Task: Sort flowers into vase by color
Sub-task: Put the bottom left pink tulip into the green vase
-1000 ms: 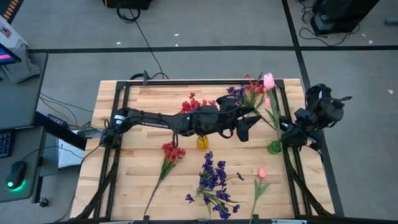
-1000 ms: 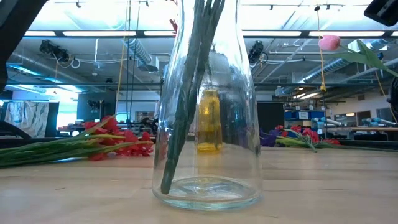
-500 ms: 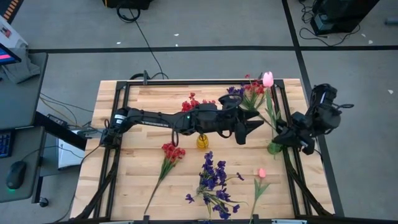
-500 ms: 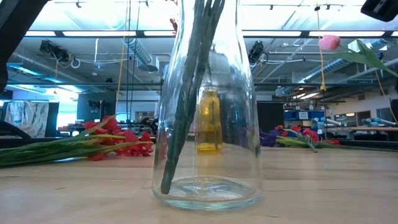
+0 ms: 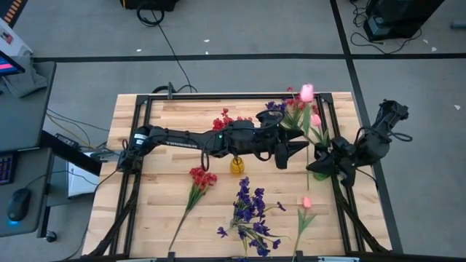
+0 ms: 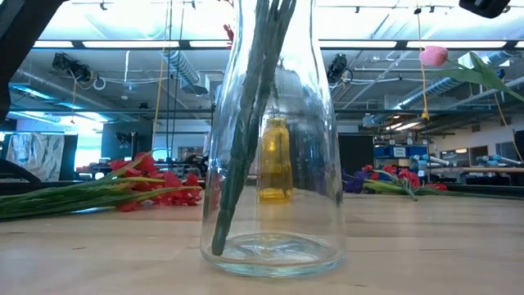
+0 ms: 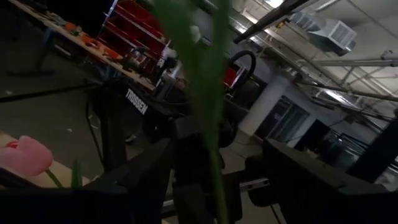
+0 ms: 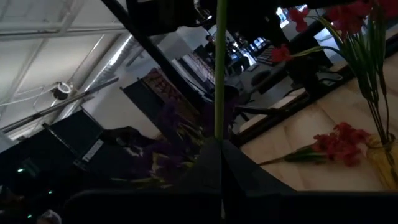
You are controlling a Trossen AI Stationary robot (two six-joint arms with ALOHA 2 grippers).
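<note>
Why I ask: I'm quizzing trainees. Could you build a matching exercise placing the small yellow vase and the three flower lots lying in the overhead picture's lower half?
1 small yellow glass vase
2 red-bloomed green-stemmed sprig
3 dark purple bloom cluster
4 pink tulip-like bud

A lying rightmost
B standing upright mid-table
C lying leftmost
D lying between two others

Pairs: 1-B, 2-C, 3-D, 4-A

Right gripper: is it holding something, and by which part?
Yes: the right gripper is shut on a pink tulip, pinching its green stem low down.
</note>
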